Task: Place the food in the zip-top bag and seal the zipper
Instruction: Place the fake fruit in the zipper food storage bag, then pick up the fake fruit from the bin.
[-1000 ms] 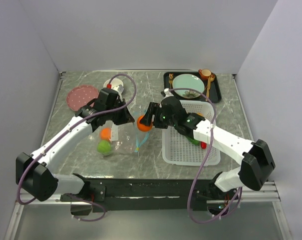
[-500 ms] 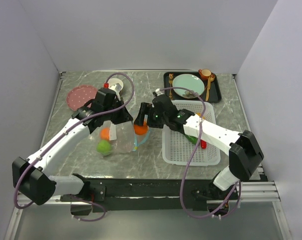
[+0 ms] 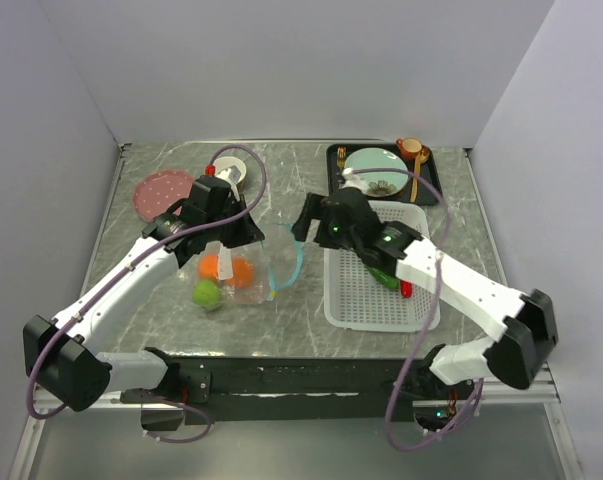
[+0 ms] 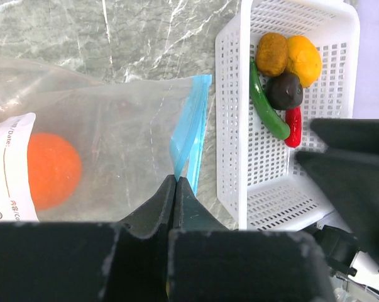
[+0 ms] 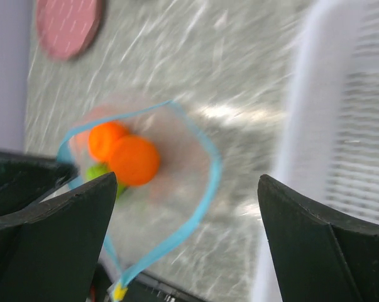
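Grey marble table (image 3: pixel 311 170): carries everything. White mesh basket (image 3: pixel 376 300), taken as the landmark: stands right of the table's middle. Zip-top bag (image 3: pixel 256 262): lies just beside the basket's left wall without touching it, mouth turned toward the basket and gaping wide; bears a white label (image 4: pixel 10 170) on the side away from the basket. Black tray (image 3: pixel 431 185): rests just past the basket's far edge and carries a teal plate (image 3: pixel 376 168). Pink plate (image 3: pixel 164 190): sits well left of the basket, beyond the bag.

Left gripper (image 4: pixel 175 182): clenched on the bag's lip right at the zipper, left of the basket, holding that lip up. Right gripper (image 5: pixel 188 179): released, fingers spread wide around nothing; hangs over the bag's mouth, off the basket's far left corner.

Zipper (image 4: pixel 190 126): unsealed, parted into a teal-blue ring facing the basket.

Long green pepper (image 4: pixel 268 113): lies inside the basket, lengthwise. Red chili (image 4: pixel 293 126): inside the basket too, just beside the pepper on the side away from the bag. Above these in the left wrist view, also in the basket: a yellow-brown fruit (image 4: pixel 272 53) touching a yellow-orange fruit (image 4: pixel 303 60), and a dark round one (image 4: pixel 285 90) tucked against both. One orange (image 5: pixel 134 160) and a second orange (image 5: pixel 104 139): inside the bag, touching, left of the basket. Green apple (image 3: pixel 206 293): in the bag as well, farthest of the three from the basket.
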Available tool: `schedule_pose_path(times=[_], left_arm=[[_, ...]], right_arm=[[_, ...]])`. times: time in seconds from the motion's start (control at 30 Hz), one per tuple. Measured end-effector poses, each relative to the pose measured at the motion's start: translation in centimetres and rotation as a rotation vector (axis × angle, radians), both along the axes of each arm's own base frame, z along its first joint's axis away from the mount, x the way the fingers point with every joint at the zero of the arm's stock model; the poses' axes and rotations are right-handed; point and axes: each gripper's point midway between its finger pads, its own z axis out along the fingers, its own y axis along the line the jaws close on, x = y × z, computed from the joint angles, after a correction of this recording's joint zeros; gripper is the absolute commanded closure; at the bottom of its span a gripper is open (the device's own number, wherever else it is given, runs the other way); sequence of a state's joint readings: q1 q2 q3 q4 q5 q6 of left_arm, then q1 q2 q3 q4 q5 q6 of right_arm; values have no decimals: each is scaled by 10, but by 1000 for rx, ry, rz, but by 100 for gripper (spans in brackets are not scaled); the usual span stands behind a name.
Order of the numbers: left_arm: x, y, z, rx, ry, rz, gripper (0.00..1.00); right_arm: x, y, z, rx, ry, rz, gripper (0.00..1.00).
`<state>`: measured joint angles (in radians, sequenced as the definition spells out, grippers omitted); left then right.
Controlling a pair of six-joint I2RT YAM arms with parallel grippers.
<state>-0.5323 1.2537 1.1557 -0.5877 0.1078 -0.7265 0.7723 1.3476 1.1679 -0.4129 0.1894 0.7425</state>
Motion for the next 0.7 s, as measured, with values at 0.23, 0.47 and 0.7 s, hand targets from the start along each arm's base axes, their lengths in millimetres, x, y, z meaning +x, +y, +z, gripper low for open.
schedule_pose_path(times=[0.23, 0.47, 0.7], left_arm=[[0, 0, 0, -1, 0, 0, 99], [1, 0, -2, 3, 6, 0, 99], [1, -1, -3, 5, 8, 1, 99]], right_arm=[[2, -98, -14, -142, -1, -293, 0], [-15, -177, -93, -290, 234, -461, 0], [-15, -192, -109, -302, 294, -504, 0]])
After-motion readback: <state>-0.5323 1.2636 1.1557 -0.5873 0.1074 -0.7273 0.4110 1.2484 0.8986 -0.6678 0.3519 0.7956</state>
